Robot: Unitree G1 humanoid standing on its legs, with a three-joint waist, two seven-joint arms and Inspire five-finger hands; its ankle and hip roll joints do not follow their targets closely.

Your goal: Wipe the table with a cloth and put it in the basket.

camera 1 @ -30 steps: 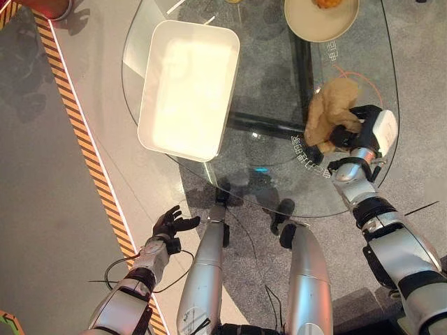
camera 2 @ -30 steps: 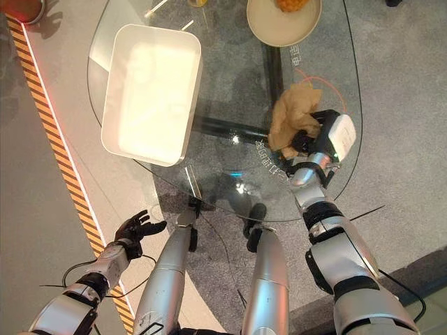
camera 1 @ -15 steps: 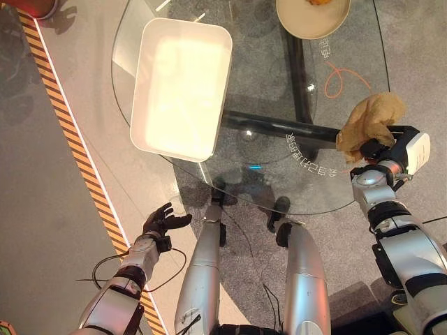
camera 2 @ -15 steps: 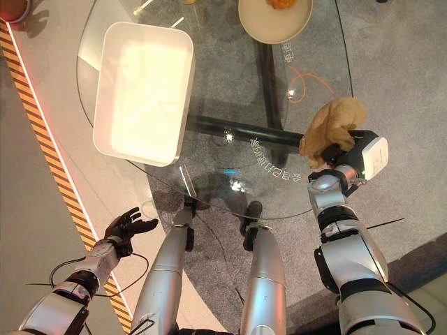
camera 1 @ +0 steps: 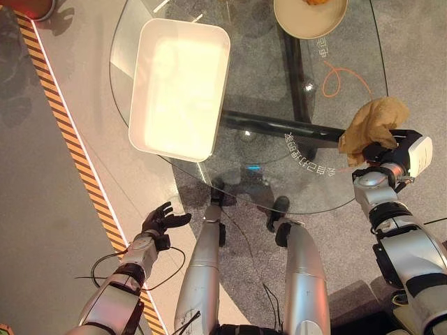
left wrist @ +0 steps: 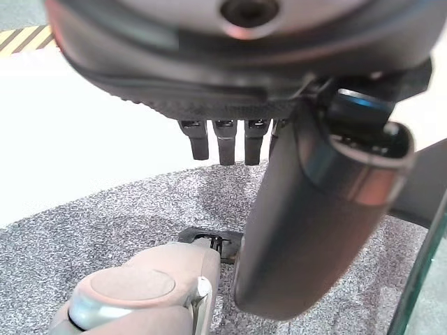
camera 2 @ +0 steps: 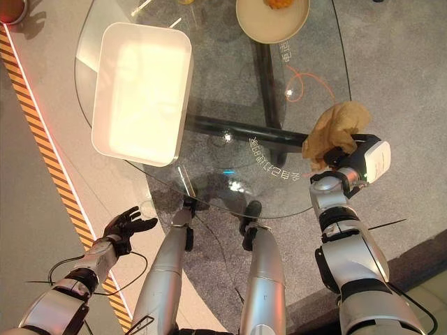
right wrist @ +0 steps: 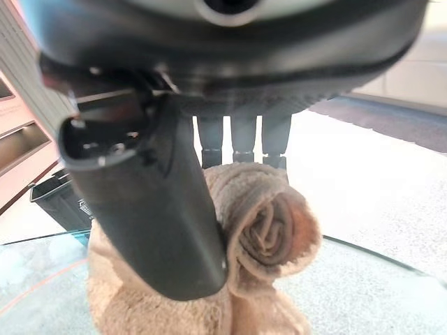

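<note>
You've got the tan cloth (camera 1: 371,123) bunched up in the right hand (camera 1: 388,151), fingers and thumb curled round it, at the right edge of the round glass table (camera 1: 265,174). An orange squiggle is printed on the glass just beyond the cloth. The white basket (camera 1: 178,87) is well apart on the table's left part, nothing in it; drop-off not yet done. A plate (camera 1: 307,17) sits at the far edge. Left hand (camera 1: 159,222) hangs low off the table, fingers spread loose, holding nothing.
</note>
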